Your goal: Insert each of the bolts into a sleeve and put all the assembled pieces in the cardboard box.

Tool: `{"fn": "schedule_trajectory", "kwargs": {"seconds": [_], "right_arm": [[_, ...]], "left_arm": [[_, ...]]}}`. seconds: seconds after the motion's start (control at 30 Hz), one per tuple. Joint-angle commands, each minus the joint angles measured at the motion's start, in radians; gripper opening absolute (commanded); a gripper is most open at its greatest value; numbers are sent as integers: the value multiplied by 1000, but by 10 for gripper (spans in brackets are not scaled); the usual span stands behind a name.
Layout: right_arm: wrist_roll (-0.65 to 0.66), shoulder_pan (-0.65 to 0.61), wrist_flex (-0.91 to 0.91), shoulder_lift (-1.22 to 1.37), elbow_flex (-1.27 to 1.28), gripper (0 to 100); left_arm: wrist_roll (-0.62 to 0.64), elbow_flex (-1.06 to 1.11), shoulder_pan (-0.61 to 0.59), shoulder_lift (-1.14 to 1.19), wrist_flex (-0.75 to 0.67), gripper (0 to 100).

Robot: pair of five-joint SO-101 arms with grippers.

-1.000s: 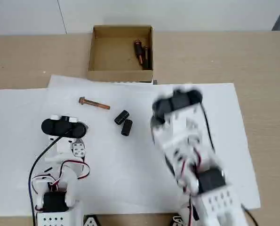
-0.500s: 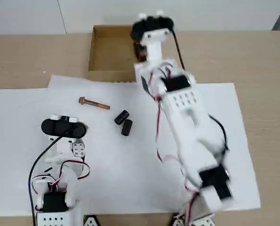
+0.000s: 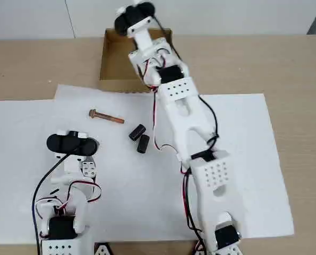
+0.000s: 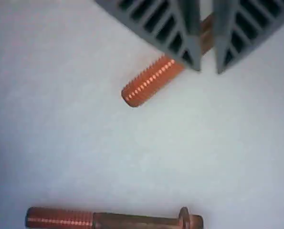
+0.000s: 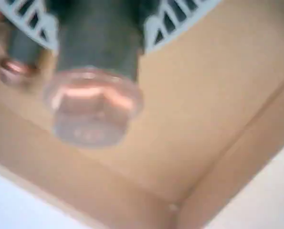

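My left gripper (image 4: 206,64) is shut on a copper bolt (image 4: 149,86), whose threaded end sticks out low over the white paper. A second bolt (image 4: 113,220) lies on the paper nearby, also seen in the high view as a loose bolt (image 3: 106,116). Two black sleeves (image 3: 140,138) lie side by side mid-paper. My right arm (image 3: 163,79) stretches over the cardboard box (image 3: 111,58). My right gripper (image 5: 101,26) is shut on an assembled piece (image 5: 91,100), a dark sleeve with the bolt head showing, held above the box floor (image 5: 194,95). Another assembled piece (image 5: 15,59) lies inside beside it.
The left arm (image 3: 73,144) sits at the paper's (image 3: 30,133) near left. The box stands at the table's far side, touching the paper's far edge. The box wall and corner (image 5: 180,210) are close to the held piece.
The right arm has swung from above the right part of the paper out over the cardboard box, then leftward across it, carrying the assembled piece. The left arm has not moved.
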Motion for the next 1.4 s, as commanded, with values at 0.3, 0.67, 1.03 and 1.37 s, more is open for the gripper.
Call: {"fn": "schedule_trajectory", "kwargs": {"seconds": [0.3, 0.67, 1.03, 1.37], "right_arm": [[163, -56, -21, 137, -178, 151], [153, -64, 99, 93, -239, 137], [123, -85, 536, 10, -483, 2], [-61, -134, 984, -2, -793, 2]], "left_arm": [[-5, -5, 5, -8, 2, 7], [-5, -5, 5, -8, 2, 7], [-5, -5, 5, -8, 2, 7], [-5, -5, 5, -8, 2, 7]]}}
